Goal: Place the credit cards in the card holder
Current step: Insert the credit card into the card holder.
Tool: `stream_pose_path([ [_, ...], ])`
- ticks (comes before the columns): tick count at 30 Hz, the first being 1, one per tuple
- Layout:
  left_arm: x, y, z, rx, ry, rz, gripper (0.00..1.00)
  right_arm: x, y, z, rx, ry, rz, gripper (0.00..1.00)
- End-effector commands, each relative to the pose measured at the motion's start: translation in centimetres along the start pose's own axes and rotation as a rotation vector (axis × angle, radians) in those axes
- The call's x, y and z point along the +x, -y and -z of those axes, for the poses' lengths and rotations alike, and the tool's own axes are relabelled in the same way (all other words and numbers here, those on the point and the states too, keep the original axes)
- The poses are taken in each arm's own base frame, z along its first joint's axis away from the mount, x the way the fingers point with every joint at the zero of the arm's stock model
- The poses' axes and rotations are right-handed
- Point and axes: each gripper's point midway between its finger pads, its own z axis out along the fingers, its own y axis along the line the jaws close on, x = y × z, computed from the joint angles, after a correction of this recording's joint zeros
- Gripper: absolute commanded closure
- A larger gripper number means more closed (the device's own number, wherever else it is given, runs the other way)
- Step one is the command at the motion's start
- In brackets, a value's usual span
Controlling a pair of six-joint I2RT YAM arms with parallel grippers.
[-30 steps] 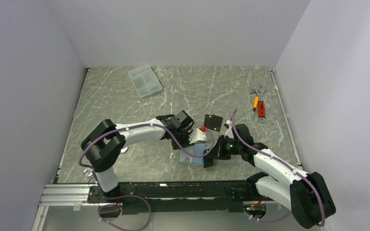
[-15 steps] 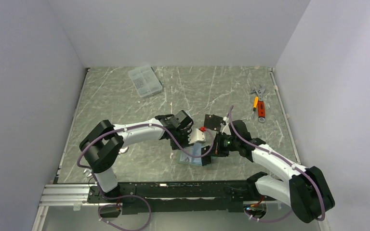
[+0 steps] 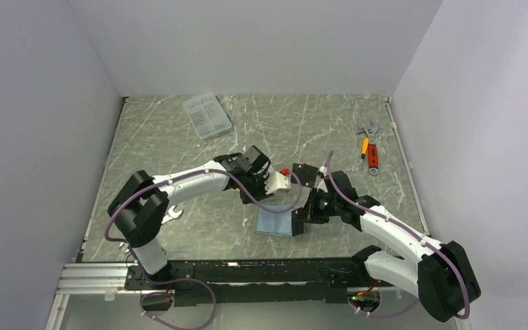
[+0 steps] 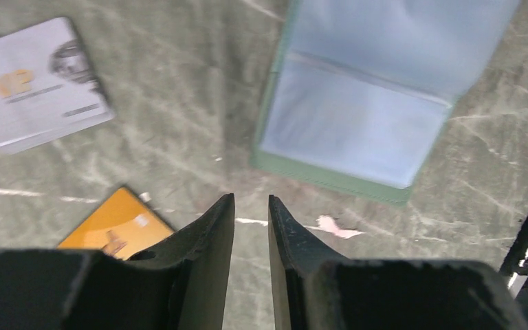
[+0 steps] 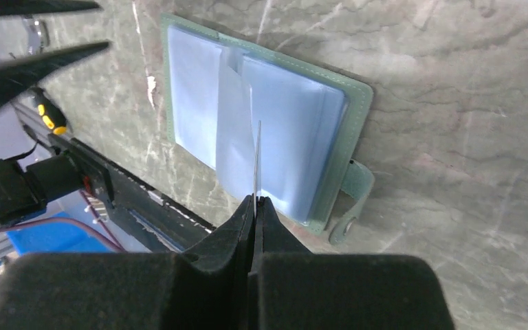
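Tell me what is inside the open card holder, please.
Only light blue clear pockets show inside the card holder; no card is visible. The right hand pinches one leaf upright, partly covering the pocket behind it.

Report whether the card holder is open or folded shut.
Open: the card holder lies spread flat, its light blue sleeves facing up, snap tab undone.

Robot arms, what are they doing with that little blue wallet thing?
They're putting cards away. The card holder lies open on the table. The right gripper is shut on one thin inner leaf, holding it up. The left gripper hovers empty, jaws slightly apart, near the orange card and the silver card, both lying outside it.
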Motion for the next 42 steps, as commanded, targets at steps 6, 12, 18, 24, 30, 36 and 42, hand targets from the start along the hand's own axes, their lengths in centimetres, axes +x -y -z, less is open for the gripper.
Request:
stream_pose_path([
  [6,-2.3,-1.0,2.9,-0.008,0.11,-0.036,0.69,-4.1,-1.8,3.8,0.075,0.172,0.052,1.0],
  [12,-0.9,1.3,1.0,0.052,0.106,-0.077,0.69,-5.7,-6.0,2.6,-0.152,0.246,0.012,1.0],
  [18,1.5,1.5,0.0,0.01,0.105,-0.239,0.69,-4.6,-6.4,-2.8,-0.121,0.179,0.046,1.0],
  [24,1.4,1.5,-0.5,-0.003,0.111,-0.266,0.69,-4.3,-5.0,-3.7,-0.07,0.198,0.051,1.0],
  [30,0.5,2.9,-1.2,0.012,0.123,-0.295,0.69,-3.4,-3.2,-4.1,-0.037,0.206,0.032,1.0],
  [36,1.1,3.7,-2.3,0.024,0.089,-0.306,0.7,-2.6,-2.0,-5.2,-0.037,0.2,-0.004,1.0],
  [42,1.6,4.1,-3.0,0.025,0.043,-0.314,0.73,-2.8,-2.0,-5.8,-0.045,0.204,-0.02,1.0],
])
